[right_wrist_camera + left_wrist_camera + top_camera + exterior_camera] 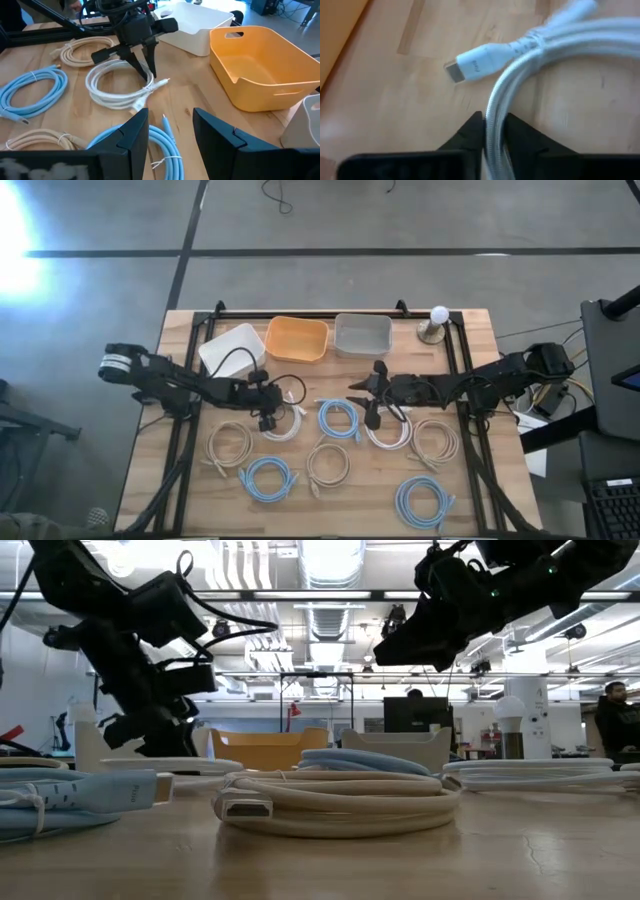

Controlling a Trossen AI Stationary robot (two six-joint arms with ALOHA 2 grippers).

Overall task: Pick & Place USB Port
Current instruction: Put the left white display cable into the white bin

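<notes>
Grasp stage of the pick-and-place task. Left claw (268, 418), just left of table (180, 480) centre in the high view, is pinching several strands of the white coiled USB cable (117, 87); the left wrist view shows those strands (496, 130) squeezed between the two dark fingers (467, 135), the cable's white plug (477, 65) lying free on the wood. Coil rests flat at about 6 o'clock of the orange bin (297, 339). Right claw (167, 130) waits right of centre, fingers spread and holding nothing, above a blue cable (338, 418). Judged next move: lift clear of the neighbouring coils, then carry toward 12 o'clock, where white bin (232, 343), orange bin and grey bin (362, 333) stand.
</notes>
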